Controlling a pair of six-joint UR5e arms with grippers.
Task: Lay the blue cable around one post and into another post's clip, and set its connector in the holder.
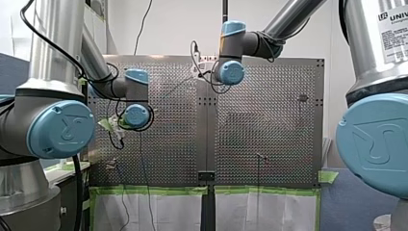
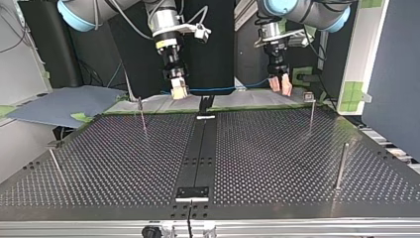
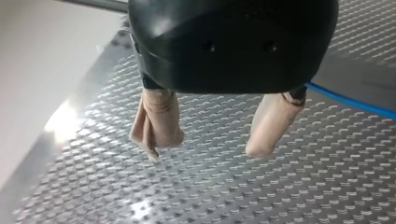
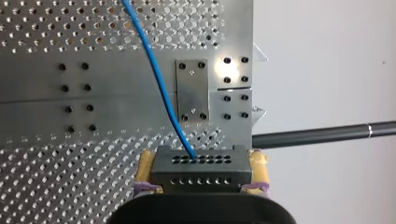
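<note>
The right claw point(image 4: 201, 164) is clamped on the connector point(image 4: 201, 171) above the table's point(image 2: 277, 148) edge nearest the arms. The blue cable point(image 4: 161, 88) trails past the left claw point(image 3: 205, 147), which is wide and empty. The cable looks light and floppy, so I'd pinch it near the connector.

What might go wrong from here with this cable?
The blue cable passes unclamped beside my open left gripper, so it may slip away while routing. My right gripper holds the connector only by its ends; a cable tug might twist it. Slack could snag a wrong post.
</note>
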